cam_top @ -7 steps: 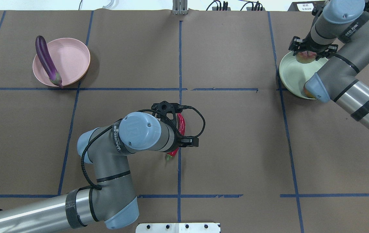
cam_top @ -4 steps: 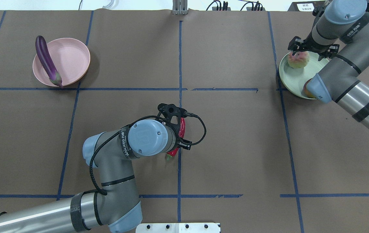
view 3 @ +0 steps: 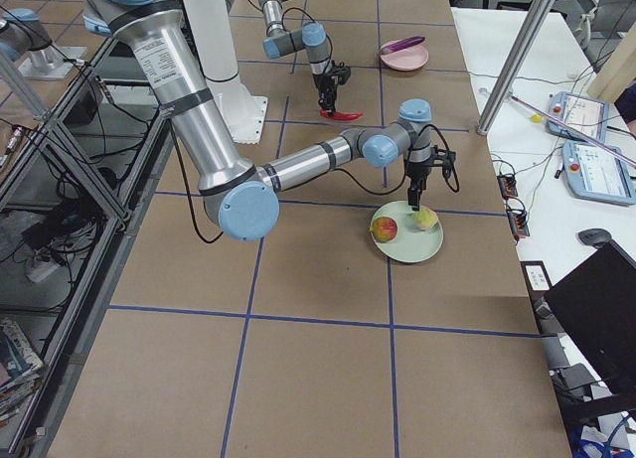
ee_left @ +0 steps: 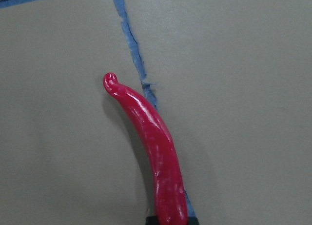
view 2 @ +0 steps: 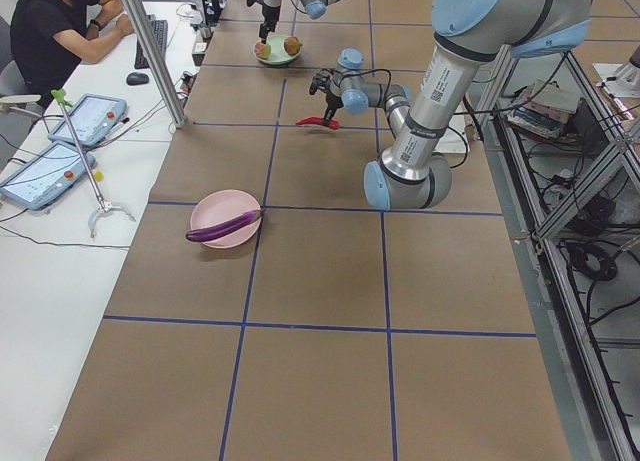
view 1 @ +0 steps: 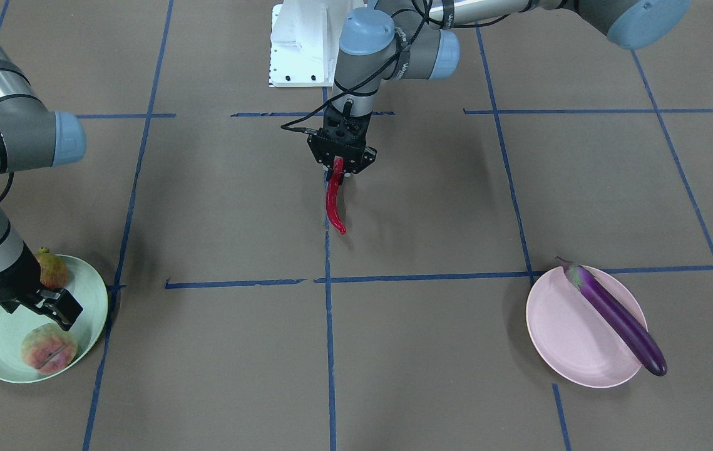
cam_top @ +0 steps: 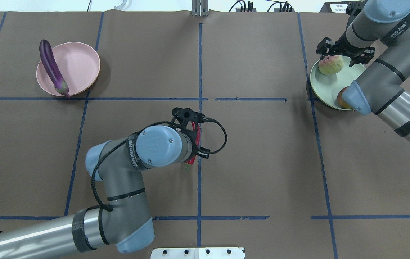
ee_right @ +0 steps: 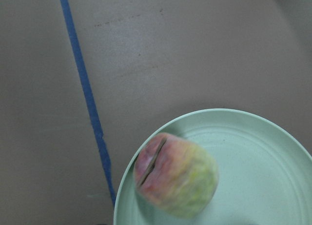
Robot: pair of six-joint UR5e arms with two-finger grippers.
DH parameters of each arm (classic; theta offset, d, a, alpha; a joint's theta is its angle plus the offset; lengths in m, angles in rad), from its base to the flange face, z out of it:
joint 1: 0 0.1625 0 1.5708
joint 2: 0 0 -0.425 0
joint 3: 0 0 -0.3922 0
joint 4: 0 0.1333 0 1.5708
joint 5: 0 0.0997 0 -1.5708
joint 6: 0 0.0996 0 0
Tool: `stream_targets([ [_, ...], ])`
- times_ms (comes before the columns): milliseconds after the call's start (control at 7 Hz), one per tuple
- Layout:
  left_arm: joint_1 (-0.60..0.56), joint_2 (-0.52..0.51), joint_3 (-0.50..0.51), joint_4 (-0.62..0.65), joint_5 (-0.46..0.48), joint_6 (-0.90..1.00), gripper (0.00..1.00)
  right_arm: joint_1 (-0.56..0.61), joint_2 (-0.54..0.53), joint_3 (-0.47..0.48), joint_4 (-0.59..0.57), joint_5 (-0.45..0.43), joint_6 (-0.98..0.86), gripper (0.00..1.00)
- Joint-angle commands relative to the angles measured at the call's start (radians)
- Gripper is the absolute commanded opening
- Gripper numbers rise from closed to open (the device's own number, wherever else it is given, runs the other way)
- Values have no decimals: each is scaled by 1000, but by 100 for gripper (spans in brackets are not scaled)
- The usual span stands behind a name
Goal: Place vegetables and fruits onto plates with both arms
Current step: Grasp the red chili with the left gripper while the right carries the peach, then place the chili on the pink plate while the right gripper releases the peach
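Observation:
My left gripper (view 1: pixel 338 168) is shut on the stem end of the red chili pepper (view 1: pixel 333 203), which points away from the robot near the table's centre line; it also shows in the left wrist view (ee_left: pixel 156 147) and overhead (cam_top: pixel 198 133). My right gripper (cam_top: pixel 345 52) is open just above the pale green plate (cam_top: pixel 329 90). The peach (cam_top: pixel 330 64) lies free on that plate's far edge. The pomegranate (view 1: pixel 51 268) lies on the same plate, partly hidden overhead by the right arm. The purple eggplant (cam_top: pixel 52 68) lies across the pink plate (cam_top: pixel 79 64).
The white base block (view 1: pixel 303 44) stands at the robot's side of the table. Blue tape lines (cam_top: pixel 200 64) cross the brown table cover. An operator (view 2: pixel 60 31) sits at a side desk with tablets.
My right gripper has opened and risen; the peach now lies free on the green plate, shifted toward its far-left rim. My left gripper, now closed on the chili, has turned slightly.

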Motion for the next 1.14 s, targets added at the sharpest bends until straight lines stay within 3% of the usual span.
stream_targets([
  [0, -164, 128, -95, 1, -10, -163, 0, 2, -63, 111, -2, 85, 3, 100],
  [143, -291, 179, -66, 21, -35, -172, 0, 4, -104, 166, -2, 112, 3, 100],
  [286, -391, 192, 33, 21, -111, -170, 3, 4, -151, 232, -2, 114, 3, 100],
  [571, -491, 172, 191, -3, -128, -160, 7, 4, -189, 275, -2, 113, 3, 100],
  [714, -520, 151, 231, -26, -130, -156, 14, 4, -195, 284, -2, 114, 3, 100],
  [857, -522, 147, 270, -63, -130, -60, 99, 4, -195, 286, -2, 114, 5, 100],
  [1000, -527, 146, 275, -100, -130, -36, 100, 4, -202, 287, -2, 114, 3, 100],
])
